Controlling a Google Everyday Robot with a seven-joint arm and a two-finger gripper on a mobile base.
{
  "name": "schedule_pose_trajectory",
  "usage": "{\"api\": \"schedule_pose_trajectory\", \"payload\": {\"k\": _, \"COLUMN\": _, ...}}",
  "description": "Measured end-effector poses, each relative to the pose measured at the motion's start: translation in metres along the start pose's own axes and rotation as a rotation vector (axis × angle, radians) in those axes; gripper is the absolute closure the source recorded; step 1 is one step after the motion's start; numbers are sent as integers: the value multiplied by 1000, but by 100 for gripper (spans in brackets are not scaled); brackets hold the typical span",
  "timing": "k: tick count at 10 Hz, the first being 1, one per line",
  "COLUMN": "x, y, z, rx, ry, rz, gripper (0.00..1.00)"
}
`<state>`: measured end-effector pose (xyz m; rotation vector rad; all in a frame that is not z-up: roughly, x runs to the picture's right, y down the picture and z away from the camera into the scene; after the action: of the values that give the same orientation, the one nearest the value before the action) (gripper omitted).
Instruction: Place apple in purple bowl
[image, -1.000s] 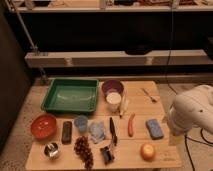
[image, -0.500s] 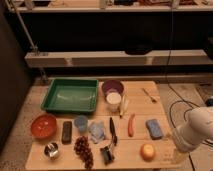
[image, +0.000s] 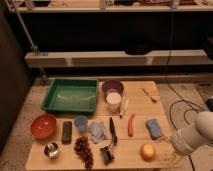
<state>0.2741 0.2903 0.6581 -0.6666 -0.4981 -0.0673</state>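
Where the white arm (image: 196, 134) crosses the worktop's (image: 137, 107) front right corner, things stand so —
Apple (image: 147, 151): on the worktop near its front edge, nothing touching it.
End effector (image: 171, 154): just right of the apple, apart from it; part open.
Purple bowl (image: 112, 86): well behind the apple and to its left, upright.
Carrot (image: 131, 124): behind the apple, slightly left.
Blue sponge (image: 154, 128): just behind the apple.
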Motion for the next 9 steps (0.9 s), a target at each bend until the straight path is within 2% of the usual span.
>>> {"api": "schedule_pose_trajectory", "payload": {"k": 1, "x": -2, "y": -2, "z": 6, "rx": 24, "ry": -4, "rz": -19, "gripper": 42}}
{"api": "schedule_pose_trajectory", "payload": {"k": 2, "x": 1, "y": -7, "z": 12, "rx": 37, "ry": -9, "rz": -17, "gripper": 42}}
{"api": "schedule_pose_trajectory", "payload": {"k": 3, "x": 6, "y": -13, "z": 16, "rx": 45, "ry": -14, "rz": 0, "gripper": 37}}
{"api": "schedule_pose_trajectory", "payload": {"k": 4, "x": 11, "y": -27, "z": 22, "rx": 58, "ry": -19, "rz": 22, "gripper": 25}}
{"api": "schedule_pose_trajectory", "payload": {"k": 5, "x": 11, "y": -37, "z": 25, "rx": 66, "ry": -21, "rz": 28, "gripper": 21}}
{"api": "schedule_pose_trajectory", "payload": {"k": 7, "x": 9, "y": -46, "z": 30, "rx": 81, "ry": -19, "rz": 34, "gripper": 20}}
{"api": "schedule_pose_trajectory", "payload": {"k": 9, "x": 8, "y": -50, "z": 35, "rx": 77, "ry": -33, "rz": 44, "gripper": 20}}
